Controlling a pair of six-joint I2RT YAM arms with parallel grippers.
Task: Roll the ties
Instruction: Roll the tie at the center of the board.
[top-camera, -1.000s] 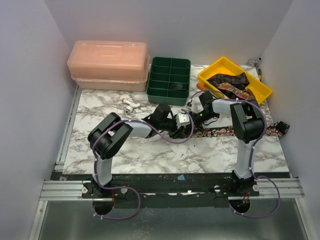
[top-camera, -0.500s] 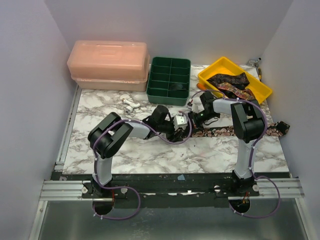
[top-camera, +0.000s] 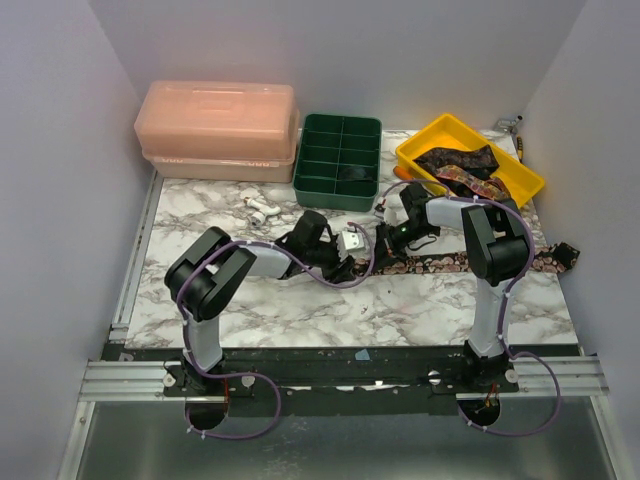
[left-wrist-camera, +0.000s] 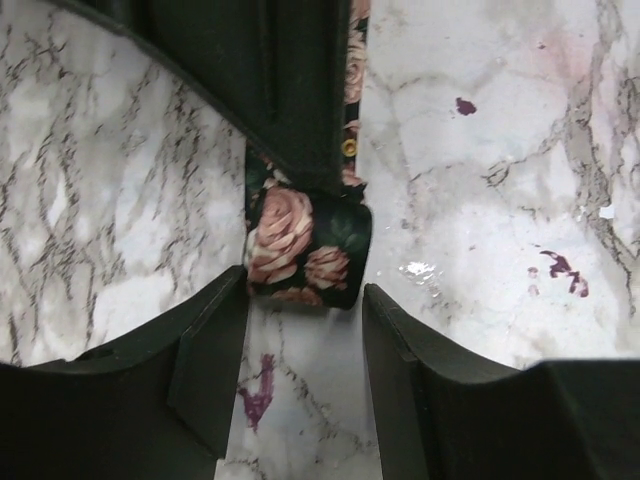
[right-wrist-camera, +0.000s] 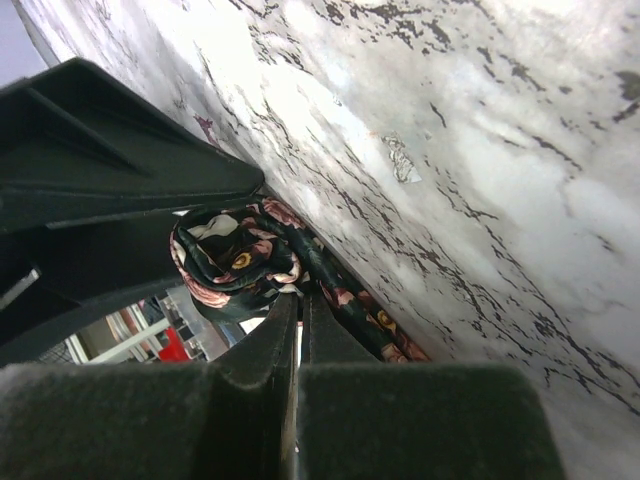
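Note:
A dark floral tie (top-camera: 470, 263) lies flat across the marble table (top-camera: 300, 310), its left end wound into a small roll (left-wrist-camera: 305, 250). My left gripper (left-wrist-camera: 305, 300) is open. The roll sits just past its fingertips (left-wrist-camera: 215, 350), not between them. My right gripper (right-wrist-camera: 300, 315) is shut, its tips pressed against the tie's strip (right-wrist-camera: 350, 300) right beside the roll (right-wrist-camera: 235, 260). From above, the left gripper (top-camera: 356, 263) and right gripper (top-camera: 384, 250) meet at the tie's left end. More ties (top-camera: 462, 165) lie in the yellow tray (top-camera: 425, 140).
A green compartment tray (top-camera: 338, 150) stands at the back centre. A pink lidded box (top-camera: 218, 130) sits at the back left. Small white plastic pieces (top-camera: 262, 208) lie in front of the box. Walls close in on both sides.
My left gripper has drawn back to the left, off the roll, which now sits just ahead of its tips. The right arm has stayed put.

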